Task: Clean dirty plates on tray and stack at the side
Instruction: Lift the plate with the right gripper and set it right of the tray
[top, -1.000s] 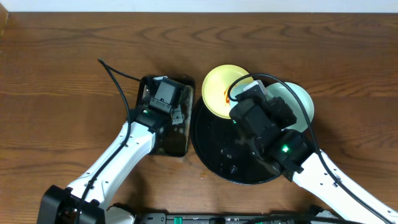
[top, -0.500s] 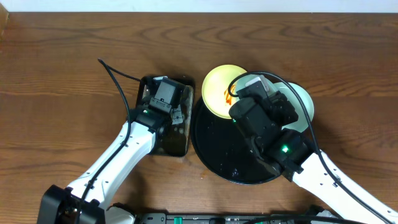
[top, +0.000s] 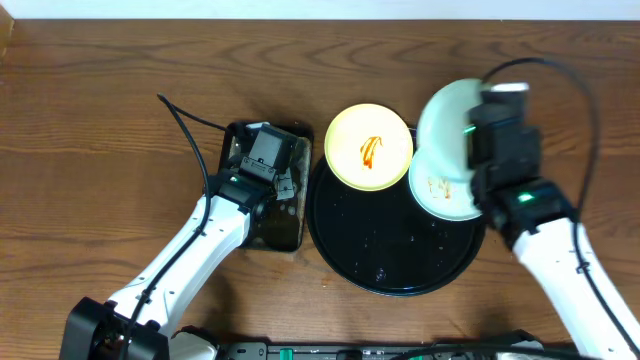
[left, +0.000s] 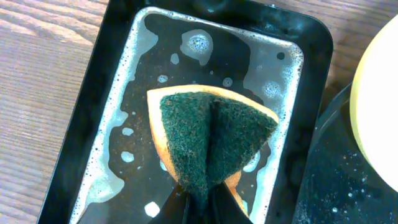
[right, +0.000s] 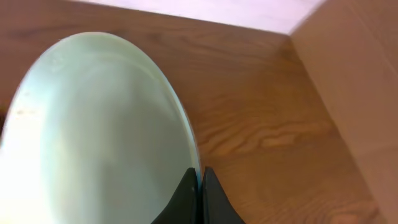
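Plate (right: 93, 137) lifted on edge, right gripper (right: 199, 179) pinching its rim.
Open table (right: 280, 124) right of those fingers; yellow plate (top: 369, 147) and smeared mint plate (top: 440, 195) lie left of them on tray (top: 380, 240) rim. Left gripper (left: 202, 202) clamps sponge (left: 211, 137) in pan (left: 311, 56).

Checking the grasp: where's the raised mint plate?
Overhead, right side: raised mint plate held by its rim in the right hand, over the other mint plate on the black tray.

Surface: brown wooden table (top: 100, 80).
Left on it: rectangular black pan (top: 290, 232).
Right on it: round black tray (top: 380, 255), just beside pan.
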